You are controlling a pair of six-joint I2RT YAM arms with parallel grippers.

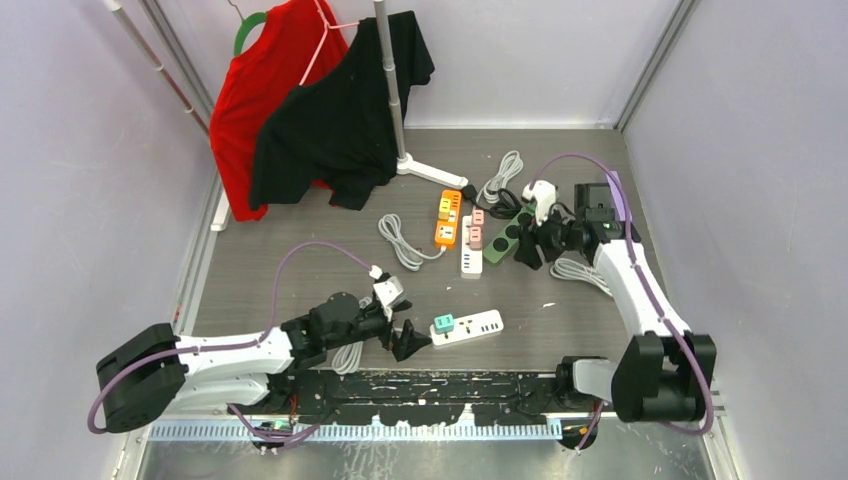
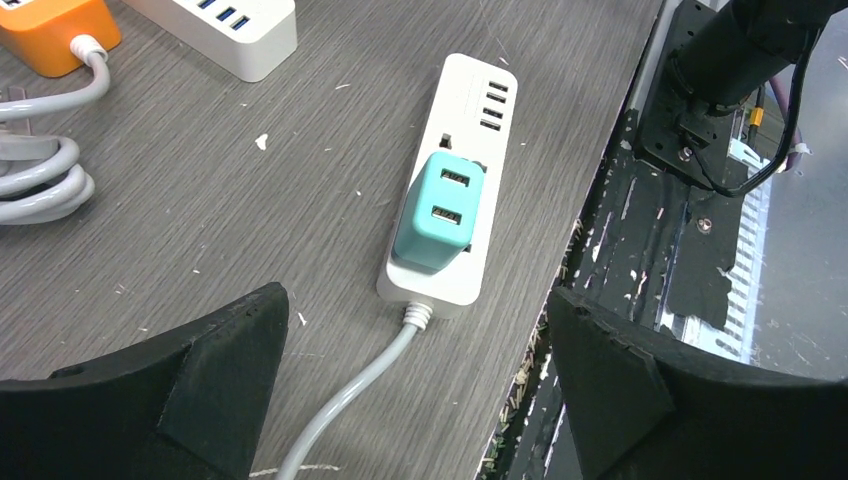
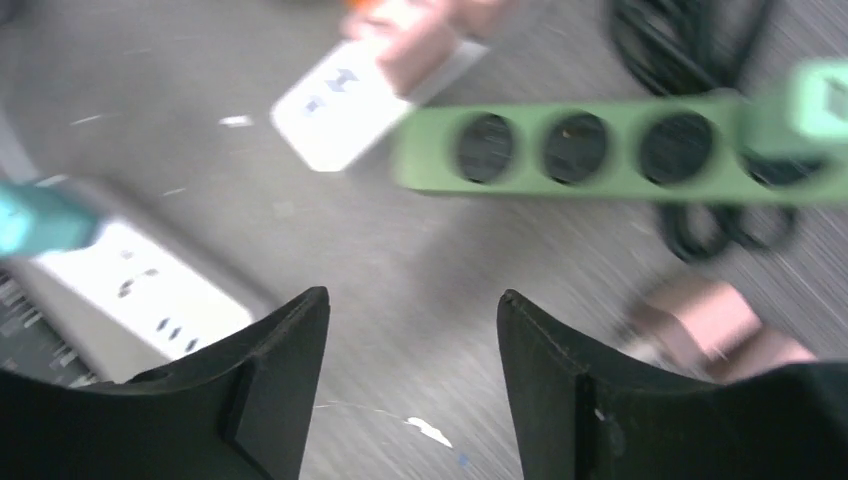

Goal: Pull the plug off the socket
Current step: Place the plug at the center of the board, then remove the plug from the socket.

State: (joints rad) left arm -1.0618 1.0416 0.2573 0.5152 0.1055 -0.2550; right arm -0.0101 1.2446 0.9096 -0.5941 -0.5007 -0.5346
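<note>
A teal plug sits plugged into a white power strip near the table's front edge. In the left wrist view the teal plug stands at the cable end of the strip. My left gripper is open and empty, just left of that strip, with the strip's grey cable between its fingers. My right gripper is open and empty by a green power strip. Its blurred view shows the gripper below the green strip and the teal plug at far left.
An orange power strip and a white strip with pink plugs lie mid-table. Coiled grey cables lie near them. A clothes rack with a red and a black shirt stands at the back left. The table's front edge runs beside the white strip.
</note>
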